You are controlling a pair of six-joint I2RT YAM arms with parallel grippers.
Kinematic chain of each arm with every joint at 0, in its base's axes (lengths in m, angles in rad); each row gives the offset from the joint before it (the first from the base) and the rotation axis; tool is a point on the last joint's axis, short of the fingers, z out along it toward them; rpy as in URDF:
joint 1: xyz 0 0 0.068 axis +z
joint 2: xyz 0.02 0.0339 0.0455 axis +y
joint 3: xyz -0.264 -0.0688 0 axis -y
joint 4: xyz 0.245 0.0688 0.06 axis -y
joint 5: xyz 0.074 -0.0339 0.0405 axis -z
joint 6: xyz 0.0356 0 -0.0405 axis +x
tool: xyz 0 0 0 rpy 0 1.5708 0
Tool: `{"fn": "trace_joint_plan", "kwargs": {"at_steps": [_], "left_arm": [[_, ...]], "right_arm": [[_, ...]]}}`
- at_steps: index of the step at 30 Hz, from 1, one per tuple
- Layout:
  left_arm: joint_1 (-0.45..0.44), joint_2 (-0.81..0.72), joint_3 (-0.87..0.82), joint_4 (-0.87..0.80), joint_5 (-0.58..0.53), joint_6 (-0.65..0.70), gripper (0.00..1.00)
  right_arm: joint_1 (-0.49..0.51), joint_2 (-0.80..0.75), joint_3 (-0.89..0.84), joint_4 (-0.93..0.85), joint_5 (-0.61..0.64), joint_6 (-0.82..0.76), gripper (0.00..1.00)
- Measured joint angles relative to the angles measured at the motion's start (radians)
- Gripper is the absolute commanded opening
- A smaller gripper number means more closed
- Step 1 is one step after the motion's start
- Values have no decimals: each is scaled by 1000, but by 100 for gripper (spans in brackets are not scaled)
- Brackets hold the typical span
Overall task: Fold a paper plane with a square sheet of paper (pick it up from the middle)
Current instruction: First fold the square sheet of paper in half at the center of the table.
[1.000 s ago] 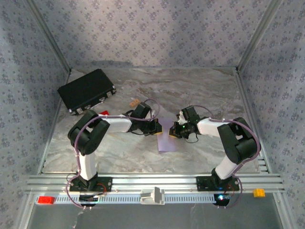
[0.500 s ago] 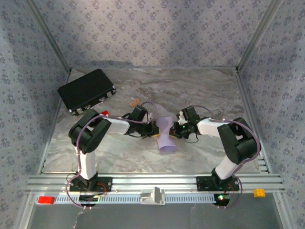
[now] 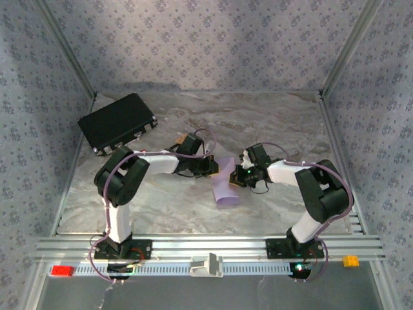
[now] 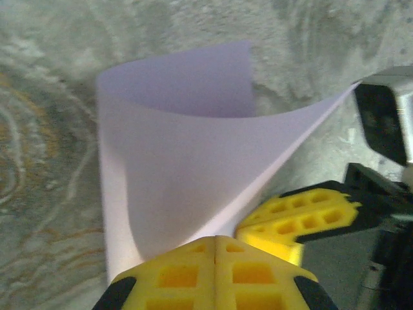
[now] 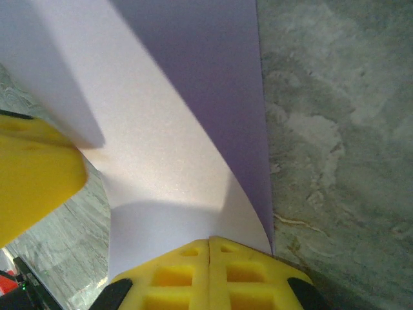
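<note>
One black case (image 3: 117,123) lies at the far left corner of the table (image 3: 277,123), well apart from the rest. At mid-table the left gripper (image 3: 214,168) has its yellow fingers pressed together on an edge of the lilac paper (image 3: 224,188), which curls up off the marble into an open loop at its near end. Just beside it, the right gripper (image 3: 236,175) pinches the same raised part of the sheet, its fingers closed tight on it.
</note>
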Motion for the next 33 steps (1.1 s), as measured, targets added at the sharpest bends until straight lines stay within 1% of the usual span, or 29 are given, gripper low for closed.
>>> {"fn": "trace_joint_plan", "kwargs": {"at_steps": [4,9,18,27,33], "left_arm": [[7,34,-1,-14,-9,14,1],[8,34,5,-25,-12,23,2],[18,34,93,-120,-40,60,3],[24,93,129,-125,-37,77,3],[40,93,129,-124,-31,79,3]], "right_arm": [[0,-3,-2,0,6,0,0],[0,-4,-3,0,7,0,0],[0,-4,-3,0,7,0,0],[0,-4,-3,0,7,0,0],[0,-4,-3,0,7,0,0]]}}
